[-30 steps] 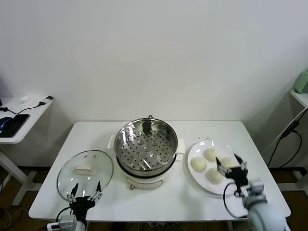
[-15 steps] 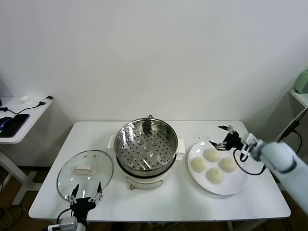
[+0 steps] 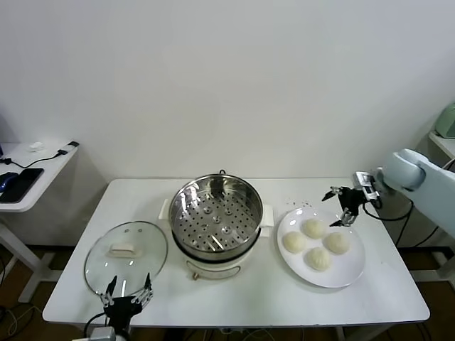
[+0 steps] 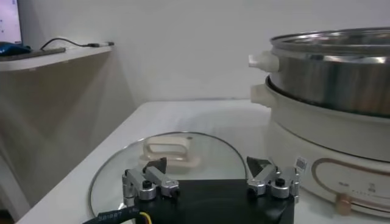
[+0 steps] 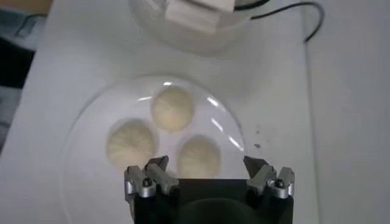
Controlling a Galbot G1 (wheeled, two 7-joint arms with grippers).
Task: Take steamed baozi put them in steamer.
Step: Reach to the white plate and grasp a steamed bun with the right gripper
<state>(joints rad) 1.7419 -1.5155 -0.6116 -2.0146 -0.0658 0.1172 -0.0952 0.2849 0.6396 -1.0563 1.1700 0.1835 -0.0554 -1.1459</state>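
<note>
Hovering beyond the plate (image 3: 341,273), the right claw (image 3: 340,206) gapes empty; four steamed baozi (image 3: 315,241) wait there, the steamer (image 3: 216,213) beside it unfilled.

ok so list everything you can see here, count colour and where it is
steamed baozi: four, cream-white, on the plate, none in the steamer
plate: one, white, on the table to the right of the steamer
steamer: one, shiny steel with a perforated tray and cream-white base, mid table, holding nothing
glass lid: one, clear with a white handle, flat on the table to the left of the steamer
table: one, white, under all of it
side desk: one, white, far left, with dark devices and a cable on it
right gripper: open, above the plate's far edge
left gripper: open, at the table's near edge by the lid
</note>
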